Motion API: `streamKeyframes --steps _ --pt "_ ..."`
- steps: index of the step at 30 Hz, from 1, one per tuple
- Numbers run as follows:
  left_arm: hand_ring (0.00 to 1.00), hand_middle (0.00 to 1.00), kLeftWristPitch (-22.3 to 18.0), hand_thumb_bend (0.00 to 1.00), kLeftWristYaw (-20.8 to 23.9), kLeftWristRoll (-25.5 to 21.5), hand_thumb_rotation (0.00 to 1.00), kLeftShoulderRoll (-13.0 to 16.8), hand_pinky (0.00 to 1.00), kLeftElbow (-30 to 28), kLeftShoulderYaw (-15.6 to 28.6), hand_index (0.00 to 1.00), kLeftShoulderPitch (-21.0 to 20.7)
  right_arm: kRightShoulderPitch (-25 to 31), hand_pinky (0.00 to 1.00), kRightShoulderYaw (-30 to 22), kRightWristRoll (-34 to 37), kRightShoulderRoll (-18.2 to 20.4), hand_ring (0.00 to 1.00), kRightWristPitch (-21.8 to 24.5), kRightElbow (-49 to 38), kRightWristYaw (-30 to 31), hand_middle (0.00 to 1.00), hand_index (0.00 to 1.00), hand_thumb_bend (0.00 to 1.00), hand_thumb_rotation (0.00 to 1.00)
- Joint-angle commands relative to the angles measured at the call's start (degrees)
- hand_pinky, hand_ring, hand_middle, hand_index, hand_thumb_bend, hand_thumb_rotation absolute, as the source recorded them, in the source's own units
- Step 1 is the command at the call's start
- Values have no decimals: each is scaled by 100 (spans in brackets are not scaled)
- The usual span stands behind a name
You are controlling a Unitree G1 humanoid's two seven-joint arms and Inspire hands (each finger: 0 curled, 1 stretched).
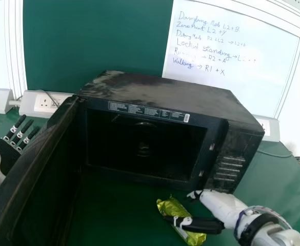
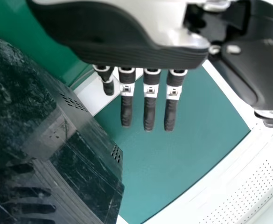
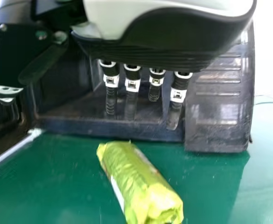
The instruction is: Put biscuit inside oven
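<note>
Oven (image 1: 160, 97): door (image 1: 32, 169) stood open | Biscuit packet (image 1: 173, 207): lay on green table (image 1: 114, 218) just before oven, outside it | Right hand (image 1: 220, 202): by packet, before oven, fingers extended, ungripped | Left hand (image 1: 7, 156): left of oven, past door, fingers straight

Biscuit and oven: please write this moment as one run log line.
biscuit: on table, outside oven | door: open | right hand: above biscuit, fingers extended | left hand: beyond door, fingers straight
</note>
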Motion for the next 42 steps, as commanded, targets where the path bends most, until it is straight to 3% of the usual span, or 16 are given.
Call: streamKeyframes --steps 1,8,18,23,28,31,42 --pt "79 79 17 47 11 -95 13 33 77 -55 -33 76 -48 -215 75 107 -98 -103 84 -46 46 160 85 86 100 29" --pt "79 79 8 46 8 -63 15 45 78 -101 -39 75 -41 -461 76 469 -310 -29 87 -38 121 505 89 89 100 25" --pt "82 81 37 47 120 -153 14 92 81 -91 -24 77 -56 -590 87 882 -904 175 98 -181 321 794 96 96 100 27" --pt "85 85 55 44 3 -149 17 167 85 -60 -13 82 -39 -553 88 934 -1234 320 98 -364 454 837 96 97 100 27" --pt "82 79 33 46 -24 -111 15 174 82 4 -21 75 -63 -489 88 929 -1671 477 97 -582 584 880 97 97 100 29" --pt "84 82 42 47 -132 -62 16 234 84 94 -21 79 -81 -452 89 888 -1849 583 97 -704 690 934 97 97 100 29" --pt "82 81 52 46 -162 -22 16 243 82 59 1 78 -62 -390 88 581 -1948 851 95 -926 1287 973 94 94 100 31"
